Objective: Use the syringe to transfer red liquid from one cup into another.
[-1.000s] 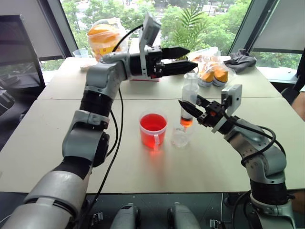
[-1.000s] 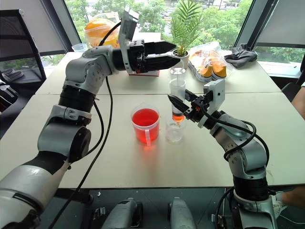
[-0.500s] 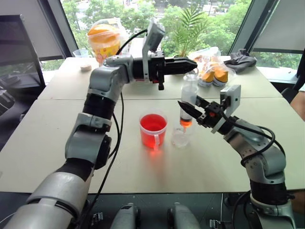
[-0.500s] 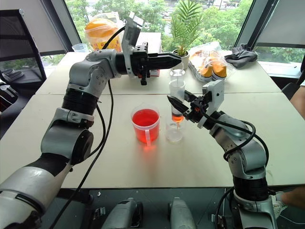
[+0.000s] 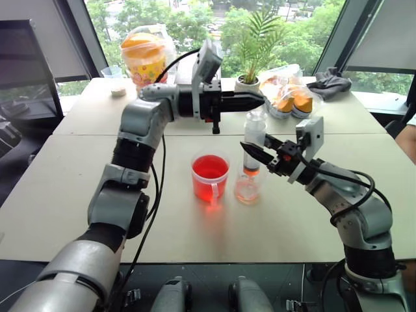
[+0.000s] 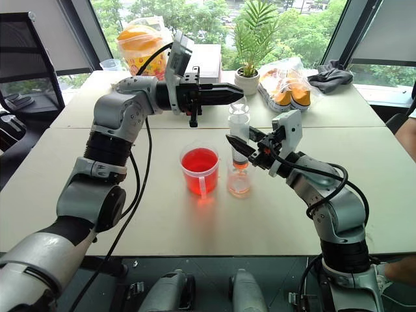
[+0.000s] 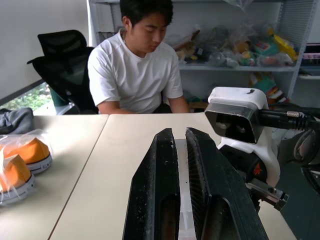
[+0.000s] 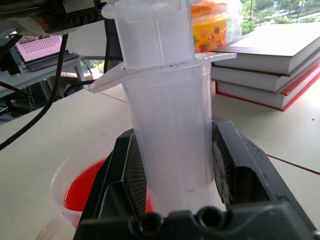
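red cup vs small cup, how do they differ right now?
Size: the red cup is larger, the small cup lower and narrower. Build: the red cup has a side handle; no handle shows on the small cup. Contents: the red cup looks bright red throughout, the small cup only faintly tinted. The syringe stands above the small cup, not the red cup. Both are clear, upright, side by side on the table.

A frosted, translucent plastic syringe sits between matt black, ribbed rubbery pincer fingers. Beside it, a glossy clear plastic cup holds translucent red liquid. Under the syringe stands a small clear glossy cup on a smooth, matt beige bench.
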